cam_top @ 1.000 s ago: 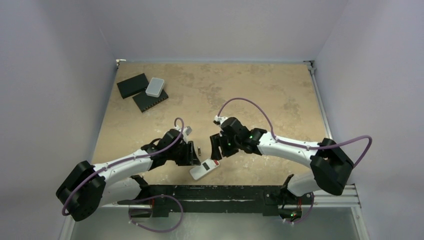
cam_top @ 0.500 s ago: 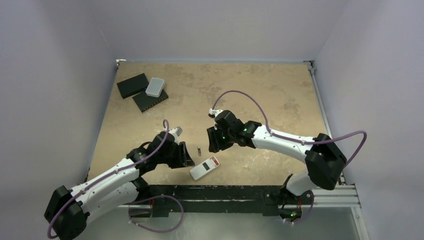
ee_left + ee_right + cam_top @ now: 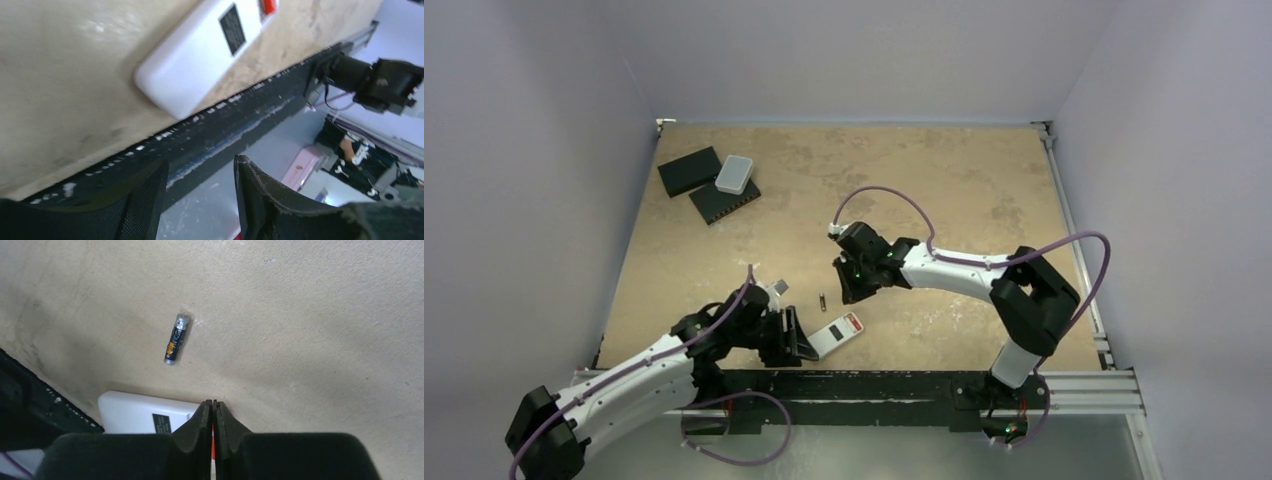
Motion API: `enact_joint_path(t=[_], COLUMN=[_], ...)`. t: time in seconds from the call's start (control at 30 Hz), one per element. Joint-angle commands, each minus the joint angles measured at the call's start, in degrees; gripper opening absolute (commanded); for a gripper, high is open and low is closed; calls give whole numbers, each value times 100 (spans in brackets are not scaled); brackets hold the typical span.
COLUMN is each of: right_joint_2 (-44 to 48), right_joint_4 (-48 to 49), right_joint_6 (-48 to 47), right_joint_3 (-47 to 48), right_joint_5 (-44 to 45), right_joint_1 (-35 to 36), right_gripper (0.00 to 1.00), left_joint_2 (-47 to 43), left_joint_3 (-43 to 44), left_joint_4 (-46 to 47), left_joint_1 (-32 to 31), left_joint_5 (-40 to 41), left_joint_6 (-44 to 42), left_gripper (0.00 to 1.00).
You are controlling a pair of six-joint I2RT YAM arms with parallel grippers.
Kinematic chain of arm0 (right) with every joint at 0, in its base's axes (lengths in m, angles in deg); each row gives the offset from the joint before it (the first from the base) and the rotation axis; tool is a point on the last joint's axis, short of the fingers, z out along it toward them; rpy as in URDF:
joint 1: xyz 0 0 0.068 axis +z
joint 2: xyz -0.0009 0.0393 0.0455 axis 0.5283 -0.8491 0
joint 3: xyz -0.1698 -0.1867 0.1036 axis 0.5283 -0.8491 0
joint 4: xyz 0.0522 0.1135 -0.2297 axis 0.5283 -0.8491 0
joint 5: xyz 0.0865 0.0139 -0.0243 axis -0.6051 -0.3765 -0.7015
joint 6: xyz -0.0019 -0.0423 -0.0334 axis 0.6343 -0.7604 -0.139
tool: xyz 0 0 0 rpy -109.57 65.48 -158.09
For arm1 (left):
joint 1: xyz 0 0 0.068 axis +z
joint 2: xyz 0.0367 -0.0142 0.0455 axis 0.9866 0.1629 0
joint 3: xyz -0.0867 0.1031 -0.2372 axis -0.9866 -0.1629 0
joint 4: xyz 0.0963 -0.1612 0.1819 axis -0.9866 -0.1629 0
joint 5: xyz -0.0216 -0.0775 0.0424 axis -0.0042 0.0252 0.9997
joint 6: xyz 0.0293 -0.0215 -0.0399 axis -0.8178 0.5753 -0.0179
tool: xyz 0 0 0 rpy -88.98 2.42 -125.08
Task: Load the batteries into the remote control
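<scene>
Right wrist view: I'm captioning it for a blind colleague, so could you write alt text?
The right gripper hangs shut above a beige table, with nothing visibly held. A small dark battery with an orange band lies loose on the table ahead of it, and the white remote control lies nearer the camera, partly hidden behind the gripper.

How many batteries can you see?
1. The battery lies loose on the table, just beyond the remote. A second may be hidden.

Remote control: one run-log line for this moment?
remote control: on table | battery: loose beside it | left tool: open | right tool: shut
</scene>
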Motion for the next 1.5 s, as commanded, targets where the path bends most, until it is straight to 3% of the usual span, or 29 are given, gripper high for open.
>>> enact_joint_path(t=[0.0,0.03,0.2,0.5,0.67,0.9,1.2,1.47], right_joint_2=[-157,-192,-297,-323,-180,-66,22,484], right_joint_4=[218,239,329,480,572,720,762,812], right_joint_6=[-72,-72,-64,-50,4,50,-40,37], right_joint_3=[203,198,155,-47,-264,-544,-722,-1345], right_joint_5=[-41,-60,-72,-33,-16,-93,-179,-204], right_joint_1=[7,7,7,-11,-28,-37,-37,-29], right_gripper=[5,0,0,0,0,0,0,0], left_joint_2=[-48,-7,277,1579,2124,2135,2514,2461], left_joint_3=[78,75,-103,72,405,700,729,866], left_joint_4=[572,701,1790,2982,2781,2017,2065,1556], left_joint_1=[-449,-582,-996,-1347,-1685,-1806,-1865,-1868], left_joint_5=[-378,-315,-256,3,587,1526,1692,2156], left_joint_6=[714,826,1379,1391,1283,1168,1075,897], left_gripper=[53,54,56,57,56,56,54,55])
